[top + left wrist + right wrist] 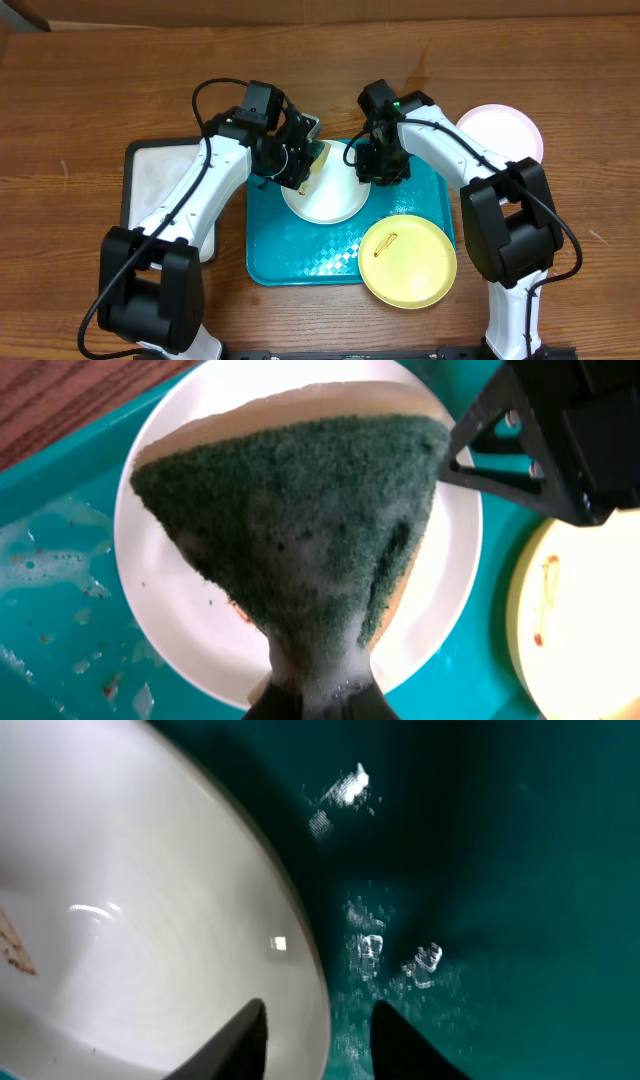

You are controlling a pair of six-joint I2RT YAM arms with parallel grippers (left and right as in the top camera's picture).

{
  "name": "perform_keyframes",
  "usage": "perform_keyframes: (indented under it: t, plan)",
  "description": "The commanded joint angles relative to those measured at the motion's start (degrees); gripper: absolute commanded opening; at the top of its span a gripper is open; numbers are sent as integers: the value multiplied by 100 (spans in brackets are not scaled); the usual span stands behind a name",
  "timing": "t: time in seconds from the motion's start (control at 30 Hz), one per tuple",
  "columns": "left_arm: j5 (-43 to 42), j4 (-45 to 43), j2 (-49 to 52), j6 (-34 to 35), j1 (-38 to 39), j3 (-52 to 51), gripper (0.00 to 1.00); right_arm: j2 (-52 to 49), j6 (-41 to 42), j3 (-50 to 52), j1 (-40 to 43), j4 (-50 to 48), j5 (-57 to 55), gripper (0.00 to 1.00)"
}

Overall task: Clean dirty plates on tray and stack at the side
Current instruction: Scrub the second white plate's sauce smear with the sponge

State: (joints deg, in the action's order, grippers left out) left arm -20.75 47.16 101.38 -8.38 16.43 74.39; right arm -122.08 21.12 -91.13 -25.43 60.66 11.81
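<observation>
Closest to the lens is the soapy green scouring sponge, pinched tight in my left gripper. Under both hands lies the turquoise tray, wet with suds. The white plate sits on it, directly below the sponge. My right gripper straddles that plate's rim, jaws narrow; I cannot tell whether they clamp it. A brown smear shows inboard of the right fingers. If that hold is loose, scrubbing could skate the slick plate into the yellow-green plate just beyond my right hand.
</observation>
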Motion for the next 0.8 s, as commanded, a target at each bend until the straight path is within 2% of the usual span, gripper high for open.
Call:
perform_keyframes:
  t: [0.0, 0.13, 0.17, 0.6, 0.77]
  plan:
    - [166, -247, 52, 376, 24, -221, 4, 122, 149, 289, 11, -278, 26, 31]
    - [168, -485, 52, 372, 46, -411, 4, 122, 146, 400, 11, -636, 28, 6]
    - [168, -540, 52, 369, 55, -455, 4, 122, 149, 407, 9, -667, 28, 4]
    - [164, -597, 52, 192, 120, -879, 4, 122, 164, 420, 11, -686, 26, 4]
    - [190, -903, 52, -24, 291, -1082, 4, 122, 164, 428, 9, -688, 26, 4]
